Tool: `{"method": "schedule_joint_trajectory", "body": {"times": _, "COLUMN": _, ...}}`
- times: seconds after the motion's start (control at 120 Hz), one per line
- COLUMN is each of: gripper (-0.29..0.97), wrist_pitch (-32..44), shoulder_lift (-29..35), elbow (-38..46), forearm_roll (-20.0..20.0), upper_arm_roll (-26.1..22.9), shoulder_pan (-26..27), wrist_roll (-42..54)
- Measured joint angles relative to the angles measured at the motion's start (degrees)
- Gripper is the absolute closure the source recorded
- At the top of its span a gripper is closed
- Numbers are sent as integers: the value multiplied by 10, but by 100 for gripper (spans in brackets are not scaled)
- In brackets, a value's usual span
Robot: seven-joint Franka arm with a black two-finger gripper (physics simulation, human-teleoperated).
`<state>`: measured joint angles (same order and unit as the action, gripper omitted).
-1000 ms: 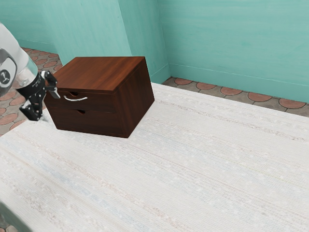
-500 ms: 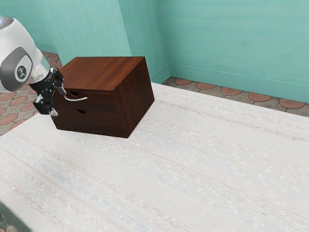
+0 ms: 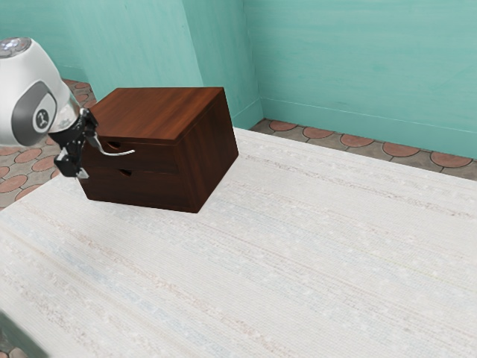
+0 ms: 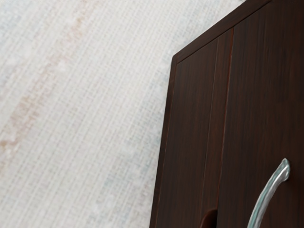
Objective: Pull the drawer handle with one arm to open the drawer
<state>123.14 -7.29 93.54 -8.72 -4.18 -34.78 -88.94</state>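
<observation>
The gripper (image 3: pixel 86 143) hangs just beside the metal handle (image 3: pixel 117 153) of the brown drawer box (image 3: pixel 171 112) on the desk (image 3: pixel 313 246); whether it is spread or pinching, I cannot tell.

Over the last second my jaws have risen and moved toward the exterior view's right. They began low, out to the exterior view's left of the cabinet (image 3: pixel 160 112). They are now level with the upper drawer's handle (image 3: pixel 115 152), just beside its near end at the cabinet's front corner. Most of that travel came in the first half-second, and since then there was only a slight nudge closer. My white arm link (image 3: pixel 30 104) has swung higher and further into the exterior view.
</observation>
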Motion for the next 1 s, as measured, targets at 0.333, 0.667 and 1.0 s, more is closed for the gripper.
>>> {"method": "schedule_joint_trajectory", "body": {"times": 0.333, "gripper": 7, "wrist_pitch": 33, "shoulder_lift": -19, "elbow": -15, "forearm_roll": -20, "upper_arm_roll": 2, "shoulder_pan": -1, "wrist_roll": 4}}
{"method": "schedule_joint_trajectory", "body": {"times": 0.667, "gripper": 8, "wrist_pitch": 52, "shoulder_lift": -23, "elbow": -9, "forearm_roll": -41, "upper_arm_roll": 2, "shoulder_pan": -1, "wrist_roll": 7}}
{"method": "schedule_joint_trajectory", "body": {"times": 1.0, "gripper": 9, "wrist_pitch": 55, "shoulder_lift": -25, "elbow": -1, "forearm_roll": -39, "upper_arm_roll": 2, "shoulder_pan": 0, "wrist_roll": 11}}
